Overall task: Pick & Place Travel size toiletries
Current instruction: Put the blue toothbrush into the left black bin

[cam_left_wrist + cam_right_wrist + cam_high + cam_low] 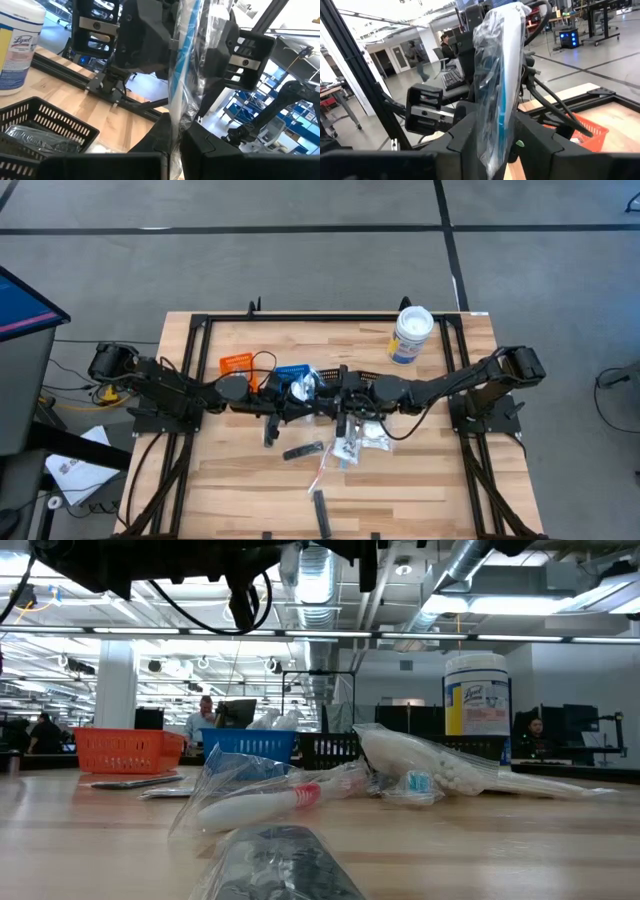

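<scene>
The wrapped stick (182, 75), a slim clear-sleeved toiletry with a blue stripe, hangs in the air between the two grippers above the middle of the table (420, 480), near the blue bin (294, 372). Its long axis runs upright, out past both pairs of fingers.

The left gripper (172, 150) is clamped tight on one end of the stick; its wrist view shows the fingers pressed together with the wrapper rising from the seam. The right gripper (492, 137) faces it from the other side, and the stick stands between its fingers (465, 132), which are narrowed around the crinkled sleeve; I cannot tell whether they yet bear on it. Both arms are equally near, so this looks like a hand-over, and it turns on the right fingers squeezing across the stick's thin side before the left lets go.

More toiletries lie loose on the table nearer the front: a red-tipped stick (265, 805) and a white packet (420, 765).

The tub (17, 45), at the table's far right, reads "Lysol" in its blue label. No other writing is legible.
</scene>
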